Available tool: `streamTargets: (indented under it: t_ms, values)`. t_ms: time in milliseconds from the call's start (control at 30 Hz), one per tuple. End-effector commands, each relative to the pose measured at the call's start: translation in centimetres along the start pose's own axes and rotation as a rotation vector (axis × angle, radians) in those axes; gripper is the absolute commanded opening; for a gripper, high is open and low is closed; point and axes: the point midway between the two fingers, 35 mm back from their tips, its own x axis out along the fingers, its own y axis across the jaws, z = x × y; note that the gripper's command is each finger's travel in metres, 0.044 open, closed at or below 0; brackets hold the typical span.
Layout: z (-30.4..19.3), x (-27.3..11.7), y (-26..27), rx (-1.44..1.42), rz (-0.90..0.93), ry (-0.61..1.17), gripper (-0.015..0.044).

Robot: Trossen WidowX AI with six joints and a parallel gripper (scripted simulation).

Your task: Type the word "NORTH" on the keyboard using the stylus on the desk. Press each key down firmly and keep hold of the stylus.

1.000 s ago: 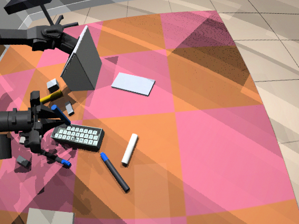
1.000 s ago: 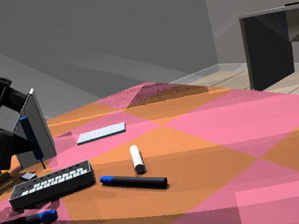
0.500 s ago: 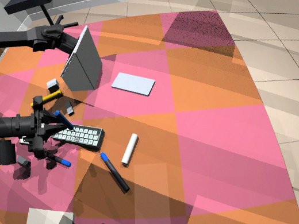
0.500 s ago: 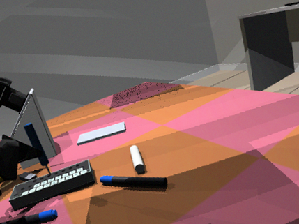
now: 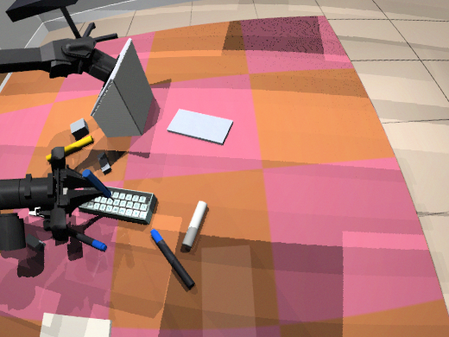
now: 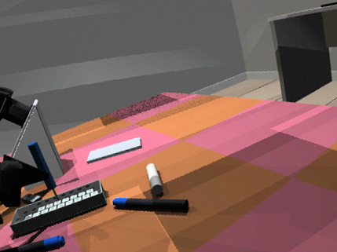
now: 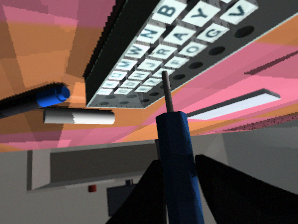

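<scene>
My gripper (image 5: 105,193) (image 6: 47,175) (image 7: 178,165) is shut on the blue stylus (image 5: 96,182) (image 6: 40,161) (image 7: 175,135), over the keyboard. The stylus is tilted, its thin dark tip pointing down at the keys. The keyboard (image 5: 152,209) (image 6: 61,219) (image 7: 231,42) is a dark block with white lettered keys. In the wrist view the tip is beside the F key (image 7: 177,62) and partly covers the key beyond it. I cannot tell whether it touches or presses a key. The N key (image 7: 149,33) and R key (image 7: 163,51) show apart from the tip.
A blue-capped black marker (image 5: 174,261) (image 6: 154,205) and a white-grey cylinder (image 5: 195,225) (image 6: 153,178) lie right of the keyboard. Another blue-capped marker (image 5: 88,239) (image 6: 30,248) lies in front. A yellow stick (image 5: 73,148), grey cube (image 5: 79,128) and standing grey panel (image 5: 125,104) are behind.
</scene>
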Motion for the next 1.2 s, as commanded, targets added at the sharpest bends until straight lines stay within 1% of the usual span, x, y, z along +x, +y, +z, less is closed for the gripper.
streamTargets:
  t_ms: [0, 1167]
  values:
    - [0.3, 0.1, 0.0, -0.005, -0.002, -0.006, 0.0081]
    - [1.4, 0.8, 0.0, -0.005, -0.003, -0.006, 0.0081]
